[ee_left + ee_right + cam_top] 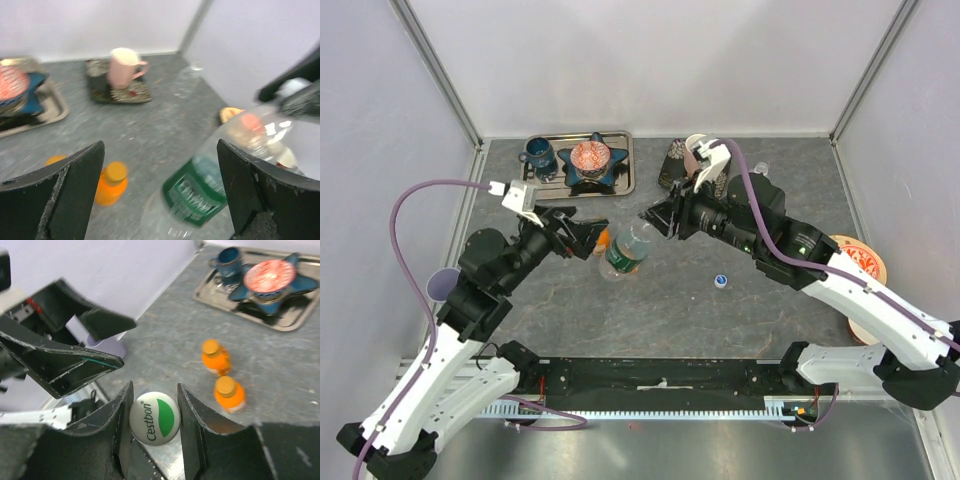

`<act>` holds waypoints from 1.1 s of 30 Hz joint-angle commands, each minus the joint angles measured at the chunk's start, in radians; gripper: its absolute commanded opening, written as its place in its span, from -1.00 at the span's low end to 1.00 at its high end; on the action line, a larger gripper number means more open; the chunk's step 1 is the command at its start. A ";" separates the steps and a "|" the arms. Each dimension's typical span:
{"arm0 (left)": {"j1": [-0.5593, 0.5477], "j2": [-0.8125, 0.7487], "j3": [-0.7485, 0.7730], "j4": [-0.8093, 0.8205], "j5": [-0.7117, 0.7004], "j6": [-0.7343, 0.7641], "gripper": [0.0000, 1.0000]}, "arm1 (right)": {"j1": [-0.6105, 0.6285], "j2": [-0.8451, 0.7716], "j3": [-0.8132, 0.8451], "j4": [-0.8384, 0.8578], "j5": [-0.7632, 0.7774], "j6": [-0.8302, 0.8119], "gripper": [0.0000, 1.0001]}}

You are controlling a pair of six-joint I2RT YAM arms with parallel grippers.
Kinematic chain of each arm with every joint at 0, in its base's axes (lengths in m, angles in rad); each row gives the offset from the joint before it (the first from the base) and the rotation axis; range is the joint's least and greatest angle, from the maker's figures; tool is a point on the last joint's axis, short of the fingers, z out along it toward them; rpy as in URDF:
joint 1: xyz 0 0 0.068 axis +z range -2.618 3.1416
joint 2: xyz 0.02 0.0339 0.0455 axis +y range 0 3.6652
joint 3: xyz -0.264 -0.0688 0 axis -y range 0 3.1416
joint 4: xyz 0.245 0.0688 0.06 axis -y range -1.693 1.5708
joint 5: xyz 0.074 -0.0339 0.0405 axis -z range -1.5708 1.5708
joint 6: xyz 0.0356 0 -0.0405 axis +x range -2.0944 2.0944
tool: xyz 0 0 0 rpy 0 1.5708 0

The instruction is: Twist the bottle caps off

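Cestbon cap [154,418], white with green mark: pinched on both sides by fingers [190,425] of right gripper [154,389], at top end of green-tinted bottle [625,252]. Right gripper closed on that cap.

Green-tinted bottle: tilted, near middle of desk [670,320], slightly toward left edge, neck pointing at right arm, green label on body. Base contact with desk: cannot tell.

Left gripper [160,145]: fully spread, jaws wide apart to the left of bottle body. No contact visible with either finger.

Orange bottles [216,356] [229,392]: two, upright on desk, just beside each other, just beyond the green-tinted bottle on its far side. Orange caps [210,346] [225,385] on both.

Blue cap [721,281]: loose on desk, right of centre, apart from every bottle.

Clear bottle [184,82]: near far edge, right of pink mug [125,67]; blurred, top not readable.

Also noted:
- Tray [626,170] at far edge, carrying blue mug [538,155] and star-shaped dish [590,157].
- Pink mug on dark patterned mat [120,94].
- Patterned plate [868,262] at right edge.
- Purple cup [442,284] at left edge.
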 commanded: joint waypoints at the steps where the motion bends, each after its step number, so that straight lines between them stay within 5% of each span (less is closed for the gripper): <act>1: 0.012 0.054 0.102 0.174 0.494 0.017 0.99 | -0.003 0.028 0.043 -0.010 -0.235 0.029 -1.00; 12: 0.026 0.243 0.143 0.369 1.008 -0.157 0.99 | -0.004 -0.032 0.045 0.044 -0.309 0.018 -1.00; 27: 0.015 0.283 0.139 0.274 0.986 -0.074 0.99 | -0.003 -0.011 0.112 0.098 -0.323 0.007 -1.00; 33: 0.008 0.284 0.134 0.231 0.962 -0.037 0.78 | -0.003 0.005 0.120 0.109 -0.321 0.006 -1.00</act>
